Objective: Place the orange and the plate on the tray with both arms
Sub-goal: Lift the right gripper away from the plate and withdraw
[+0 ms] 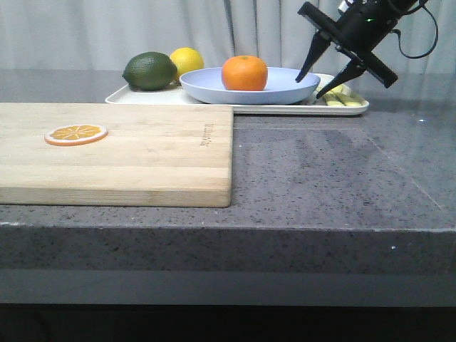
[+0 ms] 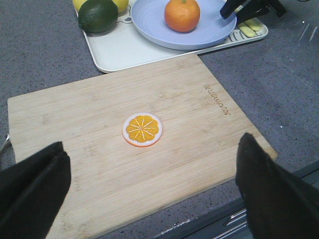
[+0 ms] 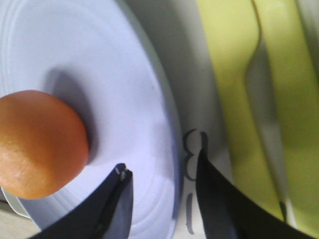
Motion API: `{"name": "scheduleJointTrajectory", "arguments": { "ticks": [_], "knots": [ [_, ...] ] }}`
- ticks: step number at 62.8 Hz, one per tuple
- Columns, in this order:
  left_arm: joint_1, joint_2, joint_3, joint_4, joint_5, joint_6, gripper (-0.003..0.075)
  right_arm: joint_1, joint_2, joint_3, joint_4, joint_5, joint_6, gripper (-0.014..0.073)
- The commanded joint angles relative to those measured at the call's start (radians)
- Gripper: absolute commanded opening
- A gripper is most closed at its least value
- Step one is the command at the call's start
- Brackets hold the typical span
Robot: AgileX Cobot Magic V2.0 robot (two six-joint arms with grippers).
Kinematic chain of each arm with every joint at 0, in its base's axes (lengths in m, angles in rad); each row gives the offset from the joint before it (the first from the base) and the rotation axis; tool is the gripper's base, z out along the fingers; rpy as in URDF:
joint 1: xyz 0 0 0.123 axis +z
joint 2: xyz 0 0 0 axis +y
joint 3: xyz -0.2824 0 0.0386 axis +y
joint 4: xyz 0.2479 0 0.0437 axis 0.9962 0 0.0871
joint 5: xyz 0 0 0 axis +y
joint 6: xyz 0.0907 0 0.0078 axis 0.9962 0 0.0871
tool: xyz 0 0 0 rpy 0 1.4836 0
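The orange (image 1: 244, 73) sits in the pale lavender plate (image 1: 214, 87), which rests on the cream tray (image 1: 142, 97) at the back of the table. My right gripper (image 1: 309, 87) is open and straddles the plate's right rim, one finger over the plate and the other over the tray. The right wrist view shows the orange (image 3: 40, 144), the plate (image 3: 124, 99), the tray (image 3: 197, 74) and the gripper (image 3: 162, 162) holding nothing. My left gripper (image 2: 151, 149) is open and empty above the cutting board; its view also shows the orange (image 2: 182, 15), plate (image 2: 149, 25) and tray (image 2: 119, 55).
A light wooden cutting board (image 1: 142, 157) lies at the front left with a flat orange slice disc (image 1: 75, 133) on it. A green avocado (image 1: 149, 70) and a yellow lemon (image 1: 187, 60) sit on the tray's left end. Yellow-green cutlery (image 1: 342, 96) lies on its right end.
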Motion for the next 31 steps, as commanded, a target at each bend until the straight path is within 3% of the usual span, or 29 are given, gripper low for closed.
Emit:
{"name": "scheduleJointTrajectory", "arguments": {
  "ticks": [1,12,18,31],
  "knots": [
    [0.004,-0.001,-0.023,-0.007,-0.072,-0.001,0.0652,-0.001,-0.113,-0.048,0.004,0.007,-0.062,0.0351],
    [0.004,-0.001,-0.023,-0.007,-0.066,-0.001,0.0652,0.001,-0.219,-0.048,-0.225,0.070,-0.090,0.0351],
    [0.004,-0.001,-0.023,-0.007,-0.066,-0.001,0.0652,0.017,-0.280,-0.042,-0.329,0.089,-0.192,0.0351],
    [0.004,-0.001,-0.023,-0.007,-0.066,-0.001,0.0652,0.047,-0.438,0.009,-0.359,0.074,-0.261,0.0351]
  ]
}}
